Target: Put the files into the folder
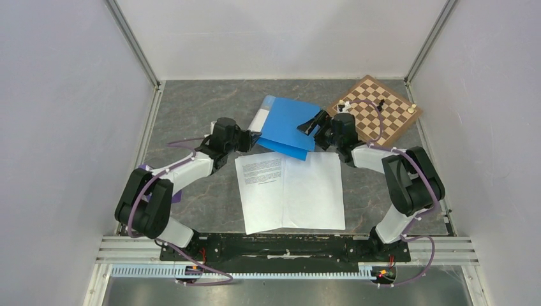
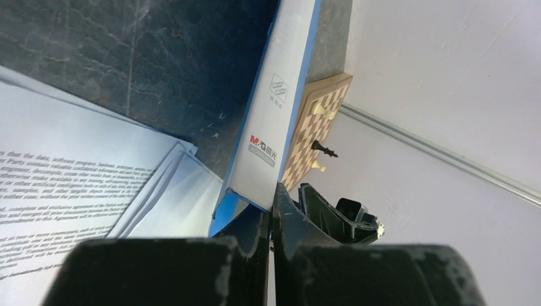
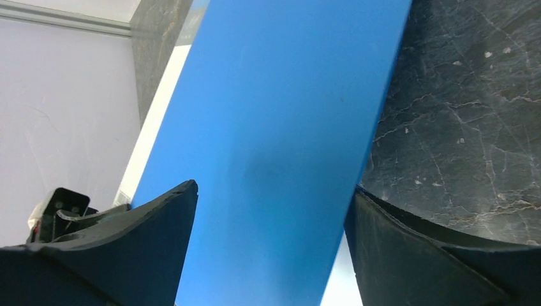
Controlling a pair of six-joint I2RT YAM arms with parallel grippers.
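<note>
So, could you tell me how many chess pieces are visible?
3: white piece at the chessboard's left corner, black piece mid-board, second white piece at its right corner; others may be hidden.

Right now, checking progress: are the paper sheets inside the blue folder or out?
Out: the paper sheets lie spread flat on the table, outside the blue folder.

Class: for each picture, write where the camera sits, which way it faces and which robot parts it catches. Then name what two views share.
Top external: above and behind the bases, looking down at the table; the left arm and the right arm show whole.
Left wrist: on the left arm, looking along the left fingers at the pale spine of the folder.
Right wrist: on the right arm, looking between the right fingers at the folder's blue cover.
Shared: top external and left wrist both show the files and the chessboard.
</note>
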